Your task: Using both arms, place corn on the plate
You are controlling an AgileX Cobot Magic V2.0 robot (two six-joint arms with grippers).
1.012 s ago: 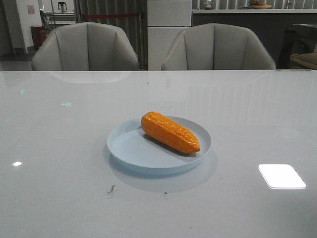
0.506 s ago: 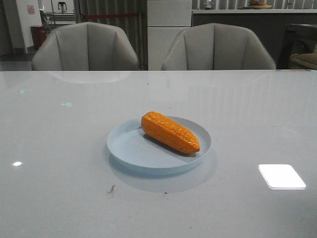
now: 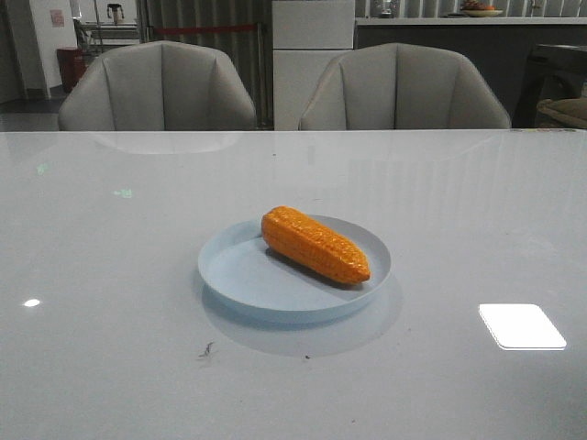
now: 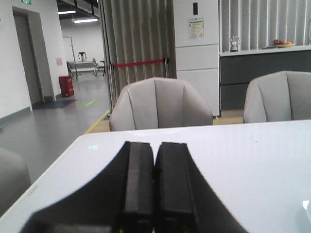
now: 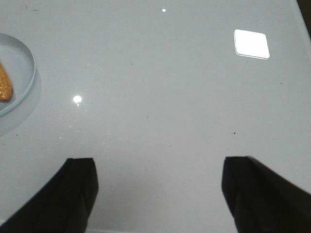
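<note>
The orange corn (image 3: pixel 315 243) lies across the pale blue plate (image 3: pixel 238 275) in the middle of the white table, its tapered end toward the right. Neither gripper shows in the front view. In the left wrist view my left gripper (image 4: pixel 155 145) is shut and empty, its fingers pressed together above the table's left part. In the right wrist view my right gripper (image 5: pixel 158 165) is open and empty above bare table; the plate's rim (image 5: pixel 30 58) and the corn's tip (image 5: pixel 5 87) show at that view's edge, well apart from the fingers.
Two grey chairs (image 3: pixel 160 87) (image 3: pixel 404 87) stand behind the table's far edge. A bright light reflection (image 3: pixel 521 325) lies on the glossy tabletop at the right. A small dark speck (image 3: pixel 207 348) sits in front of the plate.
</note>
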